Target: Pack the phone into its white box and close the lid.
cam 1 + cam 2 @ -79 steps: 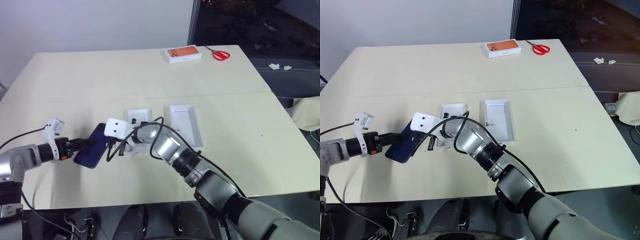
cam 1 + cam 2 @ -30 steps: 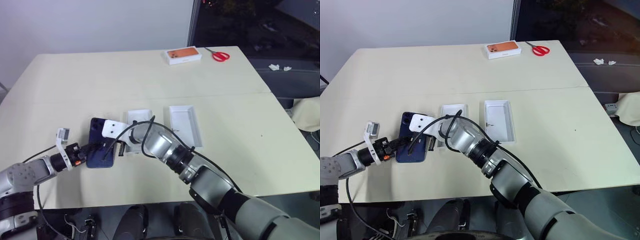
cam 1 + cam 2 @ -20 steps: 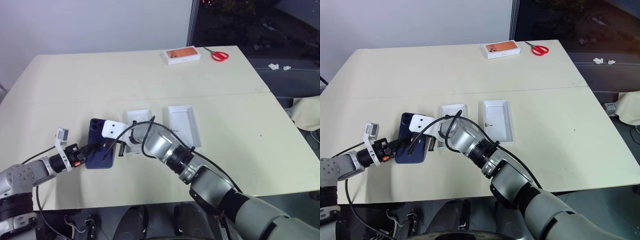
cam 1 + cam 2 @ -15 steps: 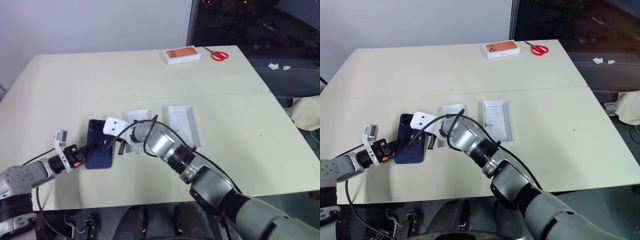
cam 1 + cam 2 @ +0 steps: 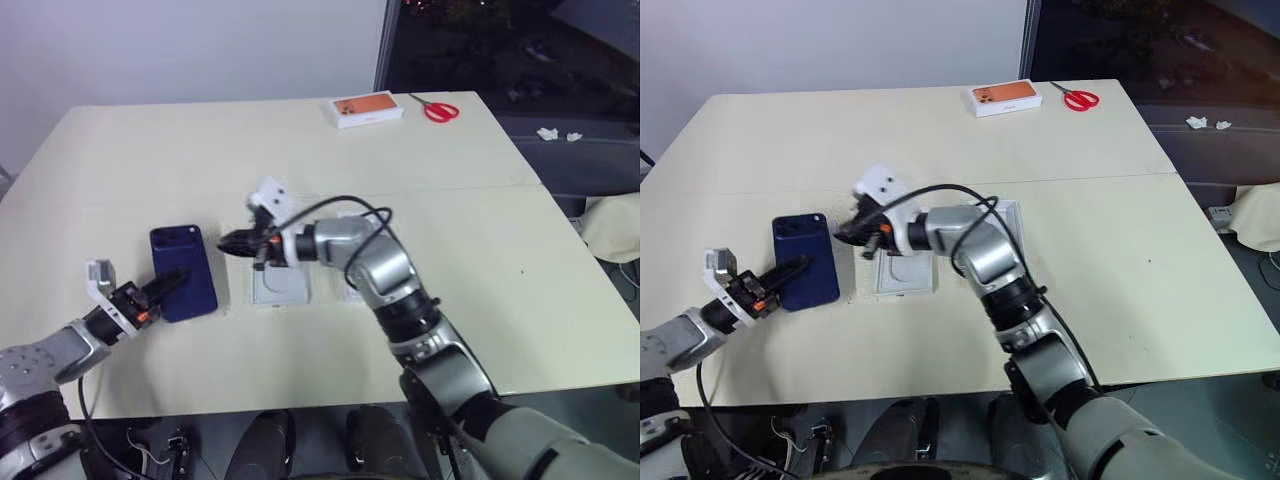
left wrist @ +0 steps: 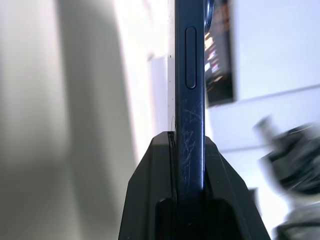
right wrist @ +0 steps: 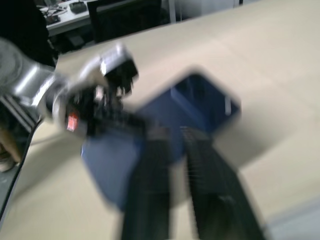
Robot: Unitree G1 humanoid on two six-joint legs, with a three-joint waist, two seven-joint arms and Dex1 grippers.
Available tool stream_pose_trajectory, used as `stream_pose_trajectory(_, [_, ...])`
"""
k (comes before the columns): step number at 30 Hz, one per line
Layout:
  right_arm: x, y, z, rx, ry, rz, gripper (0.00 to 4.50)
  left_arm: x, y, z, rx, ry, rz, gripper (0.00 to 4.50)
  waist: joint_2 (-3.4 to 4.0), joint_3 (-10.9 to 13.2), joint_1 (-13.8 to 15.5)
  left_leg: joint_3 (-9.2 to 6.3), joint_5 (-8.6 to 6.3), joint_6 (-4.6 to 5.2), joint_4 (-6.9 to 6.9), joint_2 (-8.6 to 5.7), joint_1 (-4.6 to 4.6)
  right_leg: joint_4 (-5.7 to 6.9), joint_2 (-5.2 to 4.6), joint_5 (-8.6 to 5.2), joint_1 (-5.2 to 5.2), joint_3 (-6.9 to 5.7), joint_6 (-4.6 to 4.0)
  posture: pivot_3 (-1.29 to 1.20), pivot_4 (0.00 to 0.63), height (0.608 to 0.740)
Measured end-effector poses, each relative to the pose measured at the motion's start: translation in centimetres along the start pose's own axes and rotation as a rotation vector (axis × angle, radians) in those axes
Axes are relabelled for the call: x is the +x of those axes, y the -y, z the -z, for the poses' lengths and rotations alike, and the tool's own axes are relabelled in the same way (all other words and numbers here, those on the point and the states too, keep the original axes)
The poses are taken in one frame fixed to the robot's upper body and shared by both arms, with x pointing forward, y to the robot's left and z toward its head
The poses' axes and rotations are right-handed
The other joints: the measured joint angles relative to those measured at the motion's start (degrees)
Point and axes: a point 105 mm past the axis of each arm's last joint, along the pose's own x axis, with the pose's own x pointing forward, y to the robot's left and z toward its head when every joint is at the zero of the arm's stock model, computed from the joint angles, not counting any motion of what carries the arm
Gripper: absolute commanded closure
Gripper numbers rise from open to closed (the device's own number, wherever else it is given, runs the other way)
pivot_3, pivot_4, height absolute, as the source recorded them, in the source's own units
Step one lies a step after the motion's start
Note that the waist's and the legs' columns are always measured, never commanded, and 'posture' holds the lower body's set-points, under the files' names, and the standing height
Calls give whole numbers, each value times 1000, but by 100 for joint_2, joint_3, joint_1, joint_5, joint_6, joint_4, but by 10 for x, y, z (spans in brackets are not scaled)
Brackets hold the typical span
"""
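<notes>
The phone (image 5: 183,272) is pinched about midway along its left long side between the two black fingers of the left gripper (image 5: 163,287), the body running toward 12 o'clock with its glossy blue back up and the camera bump at the far corner. From the head views I cannot tell whether the phone rests on the table (image 5: 480,250) or is held just above it. The left wrist view gives what the head views do not: the phone edge-on, its scratched side rail, below a long side button, seated in the notch between the fingers (image 6: 150,200), which press on both faces. The right gripper (image 5: 230,242) hangs at 3 o'clock of the phone, apart from it, over the far-left part of the white box (image 5: 278,286). Its fingers stand slightly parted and hold nothing. The right wrist view shows those two fingers with a narrow gap, looking across at the phone and the left gripper beyond it. The lid (image 5: 368,252) lies at 3 o'clock of the white box, mostly hidden behind the right arm. Left forearm lies low, reaching toward 1 o'clock; right forearm reaches across toward 9 o'clock, wrist raised above the table.
</notes>
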Motion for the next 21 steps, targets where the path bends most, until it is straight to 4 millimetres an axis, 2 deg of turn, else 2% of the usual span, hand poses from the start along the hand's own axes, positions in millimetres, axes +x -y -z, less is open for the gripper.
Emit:
stream_pose_trajectory(3, [-13, 1, 27, -88, -117, -3, 1154, 2, 2, -1, -14, 17, 8, 4500, 0, 2, -10, 1, 0, 0, -4, 0, -6, 0, 1, -1, -3, 2, 1, 0, 150, 740])
stream_pose_trajectory(7, [-23, -14, 60, -165, -260, -97, 1154, 8, 7, 8, -57, -2, 49, 4500, -8, 5, -28, 2, 5, -8, 10, 4, -53, 13, 5, 0, -33, 2, 2, 0, 150, 740])
stream_pose_trajectory(14, [-24, -16, 70, -289, -322, -121, 1154, 10, 13, 8, -45, 0, 57, 4500, -16, 6, 4, -2, 11, -17, 10, 7, -56, 13, 7, 0, -34, -3, 2, 0, 150, 740])
stream_pose_trajectory(17, [-24, -15, 74, -296, -341, -124, 2032, 11, 16, 9, -37, -6, 58, 4500, -19, 6, 6, -2, 11, -17, 10, 7, -57, 12, 7, 0, -34, -3, 2, 0, 150, 740])
stream_pose_trajectory(20, [-26, -13, 77, -318, -359, -120, 3484, 12, 17, 10, -30, -11, 55, 4500, -20, 6, 5, -2, 11, -17, 10, 7, -56, 13, 7, 0, -34, -3, 2, 0, 150, 740])
stream_pose_trajectory(21, [-26, -13, 76, -334, -355, -121, 3484, 12, 16, 10, -30, -12, 48, 4500, -20, 6, 0, -2, 11, -17, 10, 7, -56, 13, 7, 0, -34, -3, 2, 0, 150, 740])
